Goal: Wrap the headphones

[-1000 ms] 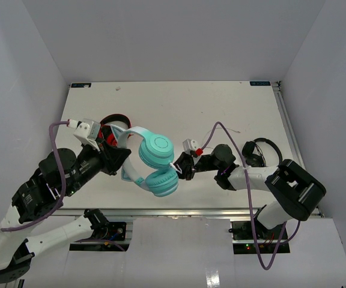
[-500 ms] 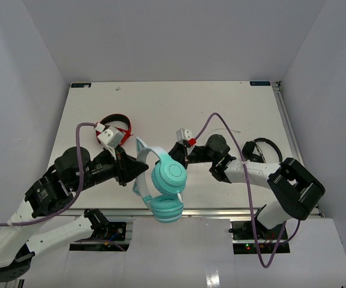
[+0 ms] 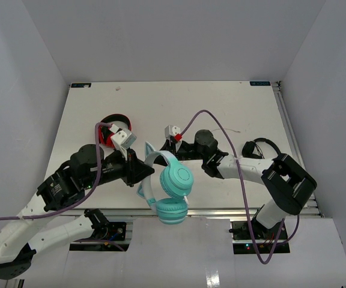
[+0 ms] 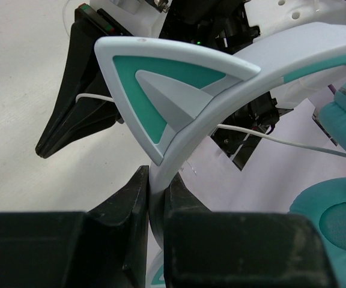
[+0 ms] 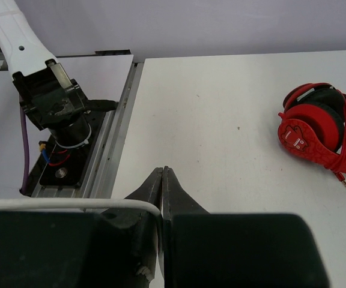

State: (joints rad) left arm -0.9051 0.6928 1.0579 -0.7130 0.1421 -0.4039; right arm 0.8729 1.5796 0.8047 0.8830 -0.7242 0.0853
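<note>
The teal headphones hang in the air over the table's near edge, one round cup above the other. My left gripper is shut on their pale band, just below a cat ear. In the left wrist view the jaws pinch the band edge-on and a teal cup shows at the right. My right gripper sits just beyond the band, shut on the thin white cord, which bends into its jaws. The cord runs taut behind the band.
Red-and-black headphones lie on the table at the left, also in the right wrist view. All-black headphones lie at the right. The table's metal rail runs along the near edge, and white walls enclose the table.
My left gripper has carried the headphones right and toward the near edge, turning them. My right gripper has moved left and farther back with the cord. Both stayed shut.
</note>
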